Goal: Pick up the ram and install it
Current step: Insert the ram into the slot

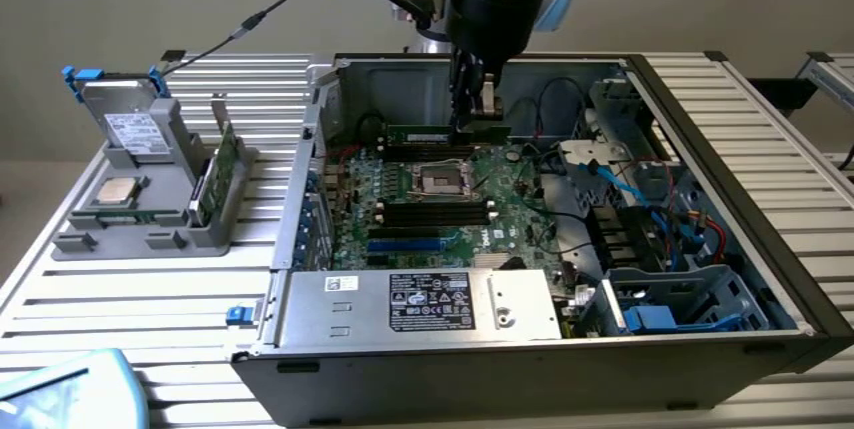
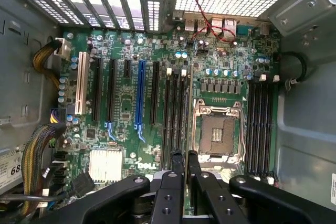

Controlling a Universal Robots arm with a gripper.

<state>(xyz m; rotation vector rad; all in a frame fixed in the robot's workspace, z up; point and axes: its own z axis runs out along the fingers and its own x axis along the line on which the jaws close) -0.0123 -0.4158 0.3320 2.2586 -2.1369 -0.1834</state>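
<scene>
The ram [image 1: 427, 134] is a narrow green stick held level inside the open computer case [image 1: 747, 199], and my gripper [image 1: 478, 125] is shut on its top edge from above. It hangs high over the near bank of black memory slots [image 1: 424, 151], in front of the empty processor socket [image 1: 441, 180]. In the wrist view my gripper [image 2: 185, 157] pinches the ram [image 2: 187, 129], seen edge-on as a thin strip. It lines up along the memory slots [image 2: 175, 114] beside the processor socket [image 2: 218, 132]. It does not touch a slot.
A grey parts holder [image 1: 140, 219] outside the case, on the exterior view's left, carries a silver processor chip [image 1: 120, 190], a green card with a bracket [image 1: 220, 164] and a drive [image 1: 127, 129]. The power supply [image 1: 427, 301] fills the near side. Cables and a drive cage [image 1: 667, 289] crowd the exterior view's right.
</scene>
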